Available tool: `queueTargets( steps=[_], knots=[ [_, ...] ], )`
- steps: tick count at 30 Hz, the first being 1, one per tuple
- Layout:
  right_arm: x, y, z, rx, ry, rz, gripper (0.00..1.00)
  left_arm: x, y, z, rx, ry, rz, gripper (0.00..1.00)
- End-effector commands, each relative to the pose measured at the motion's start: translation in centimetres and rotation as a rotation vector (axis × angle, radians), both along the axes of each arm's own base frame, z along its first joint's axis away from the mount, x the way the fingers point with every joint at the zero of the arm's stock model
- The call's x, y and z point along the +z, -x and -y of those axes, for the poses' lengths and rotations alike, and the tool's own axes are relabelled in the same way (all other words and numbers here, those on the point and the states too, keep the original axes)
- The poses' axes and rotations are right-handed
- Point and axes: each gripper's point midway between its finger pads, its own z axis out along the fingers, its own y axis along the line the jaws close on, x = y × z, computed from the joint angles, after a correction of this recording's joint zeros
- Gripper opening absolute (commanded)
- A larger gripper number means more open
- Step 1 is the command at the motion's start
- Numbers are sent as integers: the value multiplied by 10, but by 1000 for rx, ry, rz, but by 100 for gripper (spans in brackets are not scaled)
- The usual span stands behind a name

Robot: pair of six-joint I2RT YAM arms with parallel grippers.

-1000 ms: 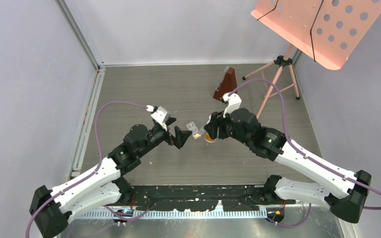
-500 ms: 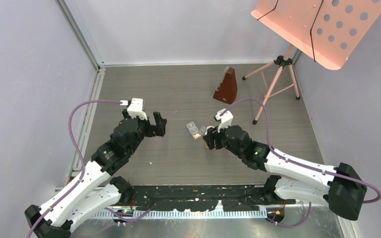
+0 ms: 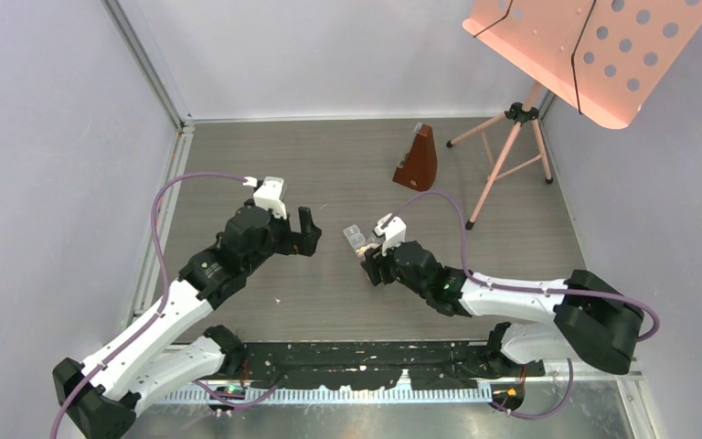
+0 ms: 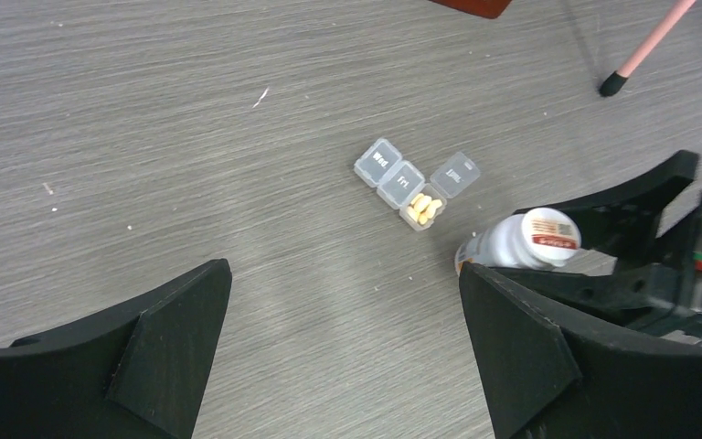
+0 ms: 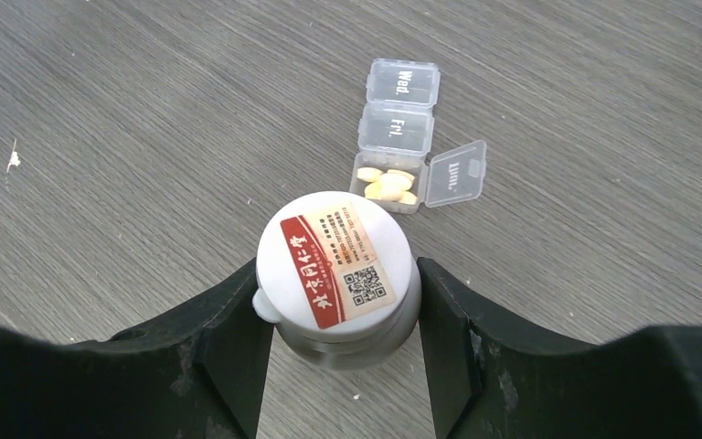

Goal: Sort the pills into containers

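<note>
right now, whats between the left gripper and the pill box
Nothing: only bare table between the left gripper and the pill box, seen in the left wrist view.

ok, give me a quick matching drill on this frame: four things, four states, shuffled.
Things:
1 pill bottle
2 pills
3 left gripper
4 Wed compartment

States:
a lid shut
b clamped in the right gripper
c open, holding nothing
d lying in the open compartment

Pairs: 1-b, 2-d, 3-c, 4-a
</note>
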Motion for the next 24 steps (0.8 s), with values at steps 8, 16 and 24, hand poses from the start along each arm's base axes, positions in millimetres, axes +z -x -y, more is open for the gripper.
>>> queueTargets(
  steps=[8, 16, 24],
  knots=[
    [-8, -4, -19, -7, -71, 16, 37, 30, 2, 17, -72, 99, 18, 99],
    [5, 4, -10, -9, -55, -14, 81, 28, 3, 22, -80, 131, 10, 99],
    [30, 47, -13, 222, 31, -135, 96, 35, 11, 38, -140, 228, -46, 99]
  ],
)
